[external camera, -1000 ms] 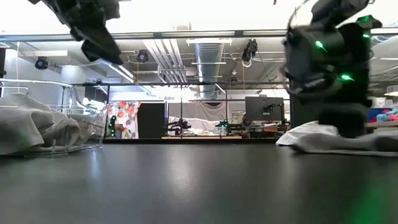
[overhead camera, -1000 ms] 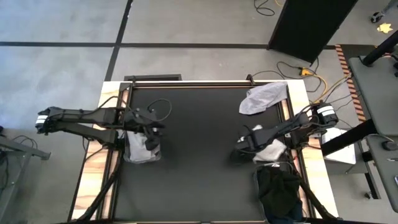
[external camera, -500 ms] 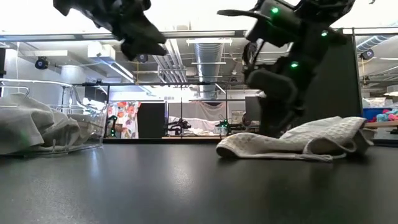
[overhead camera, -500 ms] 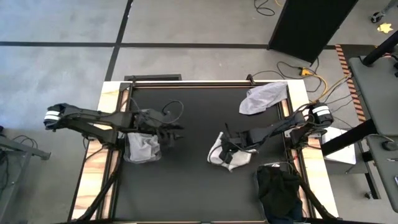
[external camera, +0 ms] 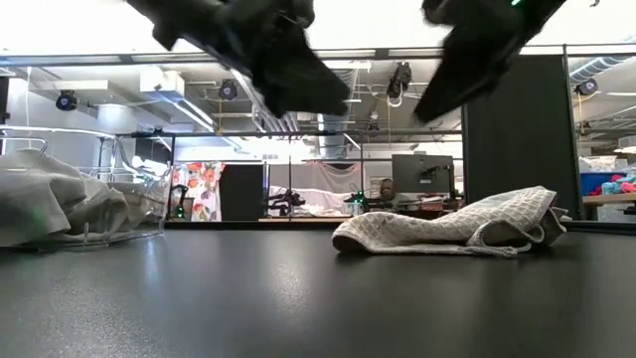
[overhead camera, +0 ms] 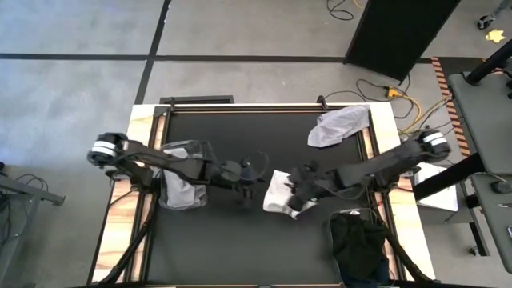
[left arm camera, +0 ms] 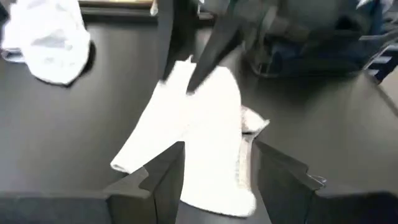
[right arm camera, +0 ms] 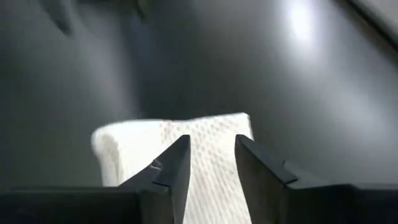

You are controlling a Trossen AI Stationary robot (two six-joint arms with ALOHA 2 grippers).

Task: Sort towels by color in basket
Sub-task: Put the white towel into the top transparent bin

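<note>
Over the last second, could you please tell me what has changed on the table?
The right hand dragged a white towel from the table's right edge to the middle and let it go; the hand is open above it. The left hand swung from over the left basket to the towel's left side, open. The other white towel and the dark towels stayed put.

Left gripper [overhead camera: 254, 186] now extended from the basket [overhead camera: 182, 186] toward the mid-table white towel [overhead camera: 279, 194].
</note>
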